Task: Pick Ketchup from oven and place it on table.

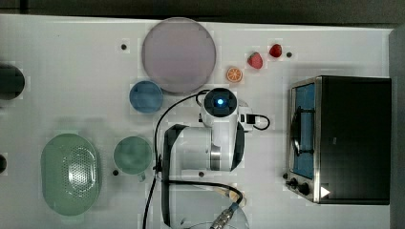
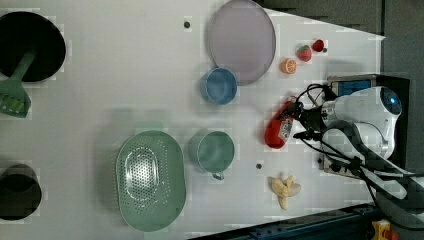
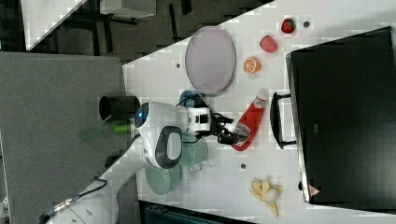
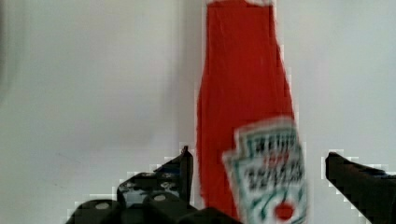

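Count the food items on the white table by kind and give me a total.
Ketchup bottle: 1
Strawberries: 2
Orange half: 1
Banana: 1
Total: 5
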Robot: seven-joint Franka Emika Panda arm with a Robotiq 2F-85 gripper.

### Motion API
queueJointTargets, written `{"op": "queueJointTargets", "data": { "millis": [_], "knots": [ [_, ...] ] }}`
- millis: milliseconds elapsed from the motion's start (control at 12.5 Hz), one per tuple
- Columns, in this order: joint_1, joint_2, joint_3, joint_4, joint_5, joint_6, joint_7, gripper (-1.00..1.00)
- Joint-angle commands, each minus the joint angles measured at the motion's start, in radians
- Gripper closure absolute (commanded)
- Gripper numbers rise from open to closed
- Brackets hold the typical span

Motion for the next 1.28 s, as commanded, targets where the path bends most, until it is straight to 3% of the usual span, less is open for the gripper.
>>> {"op": "queueJointTargets", "data": {
  "millis": [80, 320, 640, 960, 1280],
  "knots": [
    [0.015, -0.096, 0.003, 0.059, 0.012, -0.055, 0.033, -1.0],
    [0.014, -0.237, -0.019, 0.153, 0.011, -0.231, 0.033, -1.0],
    [0.014, -0.366, -0.024, 0.362, 0.009, -0.421, 0.033, -1.0],
    [0.016, -0.371, -0.021, 0.557, 0.008, -0.622, 0.033, -1.0],
    [0.015, -0.371, -0.02, 0.671, 0.009, -0.916, 0.033, -1.0]
  ]
}}
